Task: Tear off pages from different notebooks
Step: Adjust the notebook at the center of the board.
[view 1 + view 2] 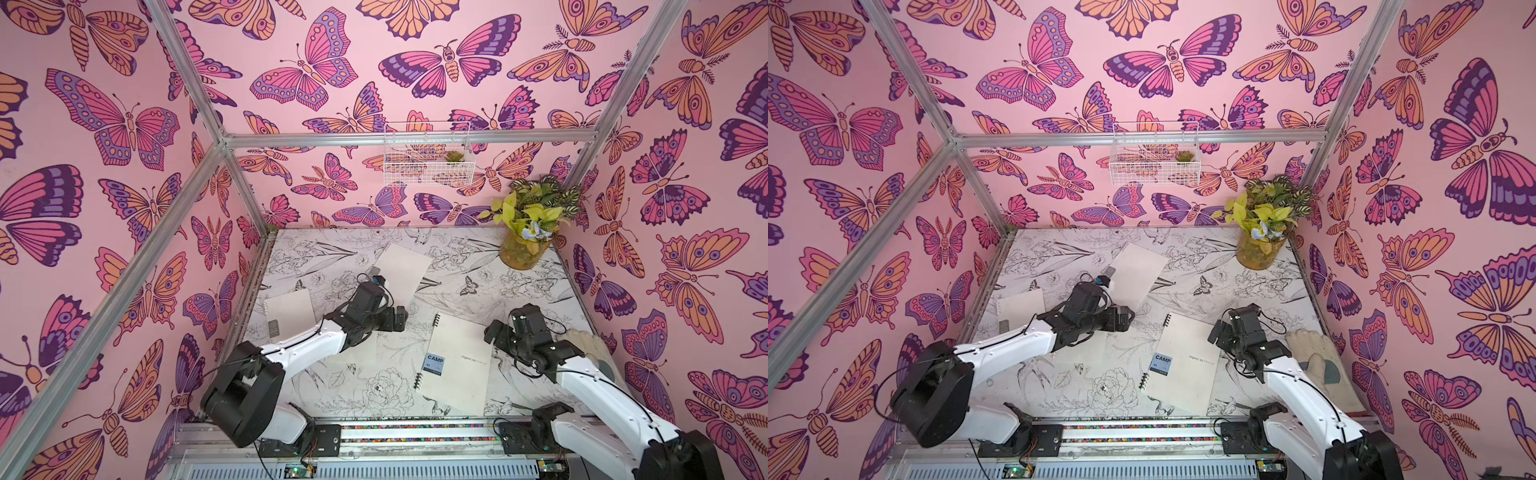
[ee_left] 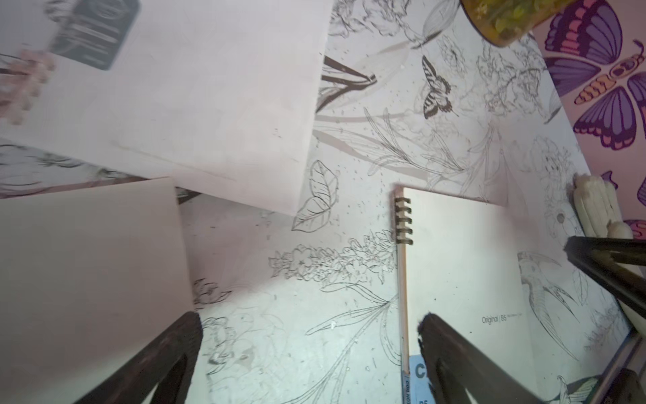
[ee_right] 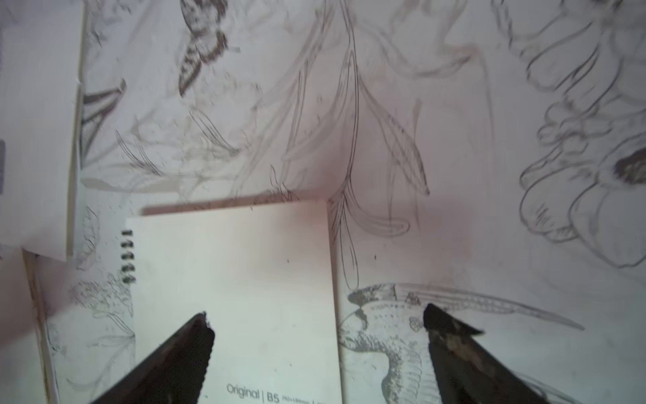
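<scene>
Four closed notebooks lie cover up on the flower-printed table, and their pages are hidden under the covers. The large CAMP notebook (image 1: 457, 365) (image 1: 1187, 365) with black coils lies front right. A white notebook (image 1: 403, 270) lies at the back, another (image 1: 291, 309) at the left and a third partly hidden under my left arm. My left gripper (image 1: 397, 318) (image 2: 311, 325) hovers open over bare table between them, with the CAMP notebook's (image 2: 461, 273) spine beside one finger. My right gripper (image 1: 492, 332) (image 3: 318, 321) is open over the CAMP notebook's (image 3: 237, 273) far right corner and holds nothing.
A yellow glass vase with plants (image 1: 525, 245) stands at the back right corner. A cream work glove (image 1: 590, 345) lies along the right edge behind the right arm. A white wire basket (image 1: 428, 162) hangs on the back wall. Pink walls close in three sides.
</scene>
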